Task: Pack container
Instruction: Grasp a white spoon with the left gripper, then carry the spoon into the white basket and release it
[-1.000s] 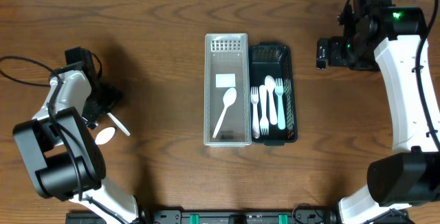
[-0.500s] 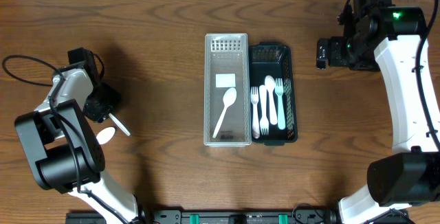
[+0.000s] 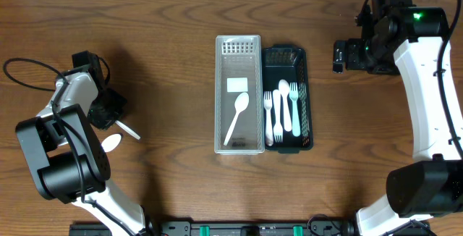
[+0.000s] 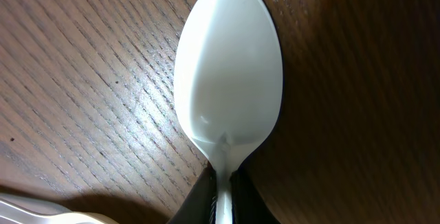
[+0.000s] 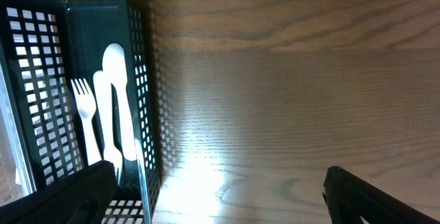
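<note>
While we are clamping the left gripper (image 4: 221,198) on the handle of the white spoon (image 4: 228,80) at the left of the table (image 3: 166,62), we are holding the right gripper (image 3: 338,56) released, right of the black basket (image 3: 305,69).

overhead: straight down, far, whole table (image 3: 166,40) | left wrist: pressed close over a spoon (image 4: 229,73) on the wood | right wrist: higher, looking down at basket (image 5: 157,114) edge, also seen overhead
</note>
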